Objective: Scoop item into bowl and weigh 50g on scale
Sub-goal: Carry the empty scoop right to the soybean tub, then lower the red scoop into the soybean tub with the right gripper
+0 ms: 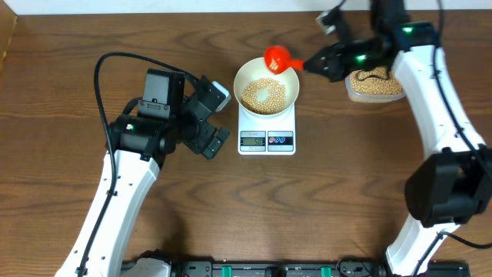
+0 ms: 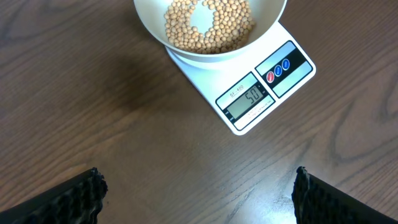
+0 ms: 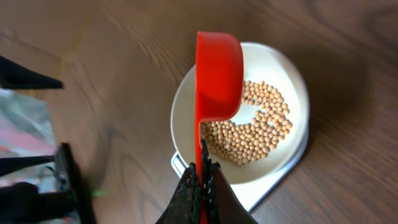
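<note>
Presently the bowl (image 1: 254, 69), round, smooth and plain white, stands on the scale (image 1: 267, 141) at upper centre of the overhead view. Beans (image 1: 254, 100), small, round and tan-yellow, lie on its floor in a loose ring around a bare white patch.

The scale is a flat white rectangle with rounded corners. Its grey display (image 2: 249, 99) reads 50, and beside it three round buttons (image 2: 278, 70), one red and two blue, sit on a black strip.

The right claw (image 3: 202, 180) is clamped tight on the thin handle of a glossy red plastic scoop (image 1: 277, 58). The scoop's rounded cup hangs over the bowl's upper right rim.

The left claw (image 1: 221, 117) stands spread wide and empty, left of the scale and apart from it. Its black ribbed pads (image 2: 81, 199) show in the lower corners of the left wrist view.

A clear rounded tub (image 1: 375, 99) with more beans sits at upper right, partly under the right arm. The table (image 1: 77, 46) is dark brown wood with visible grain.
</note>
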`<state>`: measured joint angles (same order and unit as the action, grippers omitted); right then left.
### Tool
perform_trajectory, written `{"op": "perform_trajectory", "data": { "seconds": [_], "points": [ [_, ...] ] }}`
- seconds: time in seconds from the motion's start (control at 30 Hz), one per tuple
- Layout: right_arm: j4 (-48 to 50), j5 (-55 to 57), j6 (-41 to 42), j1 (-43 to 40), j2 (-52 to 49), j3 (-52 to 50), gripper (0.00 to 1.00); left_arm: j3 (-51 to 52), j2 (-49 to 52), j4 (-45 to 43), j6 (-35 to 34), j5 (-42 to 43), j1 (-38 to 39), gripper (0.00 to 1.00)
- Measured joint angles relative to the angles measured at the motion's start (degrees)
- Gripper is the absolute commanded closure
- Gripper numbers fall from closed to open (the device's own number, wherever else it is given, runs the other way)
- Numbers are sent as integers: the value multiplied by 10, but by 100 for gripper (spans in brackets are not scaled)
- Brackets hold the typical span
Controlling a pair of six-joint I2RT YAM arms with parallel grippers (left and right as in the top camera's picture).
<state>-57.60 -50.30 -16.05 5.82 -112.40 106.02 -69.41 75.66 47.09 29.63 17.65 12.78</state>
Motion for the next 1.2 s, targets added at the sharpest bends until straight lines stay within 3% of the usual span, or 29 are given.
{"op": "perform_trajectory", "data": {
  "seconds": [0.43,0.73,0.93,1.2],
  "points": [
    [-94,-50,-4,-165,17,0,99,0,0,0,0,0,0,2],
    [-120,-5,-30,-277,41,0,99,0,0,0,0,0,0,2],
    [-111,99,-42,-272,41,0,98,0,0,0,0,0,0,2],
    [-103,265,-47,-199,41,0,98,0,0,0,0,0,0,2]
  ]
}}
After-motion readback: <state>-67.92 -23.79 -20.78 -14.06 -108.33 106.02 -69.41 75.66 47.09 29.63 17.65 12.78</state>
